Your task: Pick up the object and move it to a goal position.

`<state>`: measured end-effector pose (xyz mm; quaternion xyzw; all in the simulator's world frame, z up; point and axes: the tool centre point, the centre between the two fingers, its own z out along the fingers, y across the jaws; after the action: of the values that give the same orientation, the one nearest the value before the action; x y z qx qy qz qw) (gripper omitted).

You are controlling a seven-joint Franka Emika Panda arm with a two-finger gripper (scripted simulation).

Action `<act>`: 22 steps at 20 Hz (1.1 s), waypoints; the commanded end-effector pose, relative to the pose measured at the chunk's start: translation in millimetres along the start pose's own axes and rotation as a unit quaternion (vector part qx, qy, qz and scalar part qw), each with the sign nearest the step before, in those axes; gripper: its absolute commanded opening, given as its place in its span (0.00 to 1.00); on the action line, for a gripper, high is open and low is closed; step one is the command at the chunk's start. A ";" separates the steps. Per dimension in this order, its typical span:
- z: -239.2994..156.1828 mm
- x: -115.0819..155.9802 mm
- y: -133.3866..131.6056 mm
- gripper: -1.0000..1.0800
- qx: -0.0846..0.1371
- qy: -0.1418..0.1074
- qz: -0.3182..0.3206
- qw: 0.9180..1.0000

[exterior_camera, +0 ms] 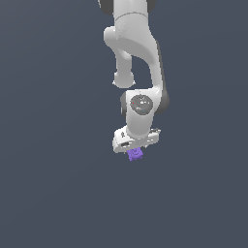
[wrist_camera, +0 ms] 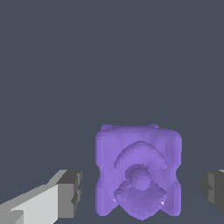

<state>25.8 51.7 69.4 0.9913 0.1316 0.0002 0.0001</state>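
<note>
Purple object point(exterior_camera: 135, 154) shows in the exterior view directly under the white gripper point(exterior_camera: 135, 151), half hidden by it, with only bare grey ground point(exterior_camera: 48, 193) around and nothing in the way. Seen from the wrist, the object point(wrist_camera: 138, 170) sits between the two fingers point(wrist_camera: 70, 194), a visible gap on each side, so the jaws are spread and grasp nothing; it looks squarish with no clear long axis.

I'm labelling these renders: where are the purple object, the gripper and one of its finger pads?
purple object point(wrist_camera: 138, 170): wrist view, middle of its lumpy body.
gripper point(wrist_camera: 141, 188): wrist view, midway between the fingertips.
finger pad point(wrist_camera: 70, 192): wrist view, its dark face.
</note>
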 end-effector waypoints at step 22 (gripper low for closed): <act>25.1 1.2 0.9 0.00 0.000 0.000 -0.001 1.000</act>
<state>26.6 51.8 42.3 0.9911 0.1328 -0.0002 0.0000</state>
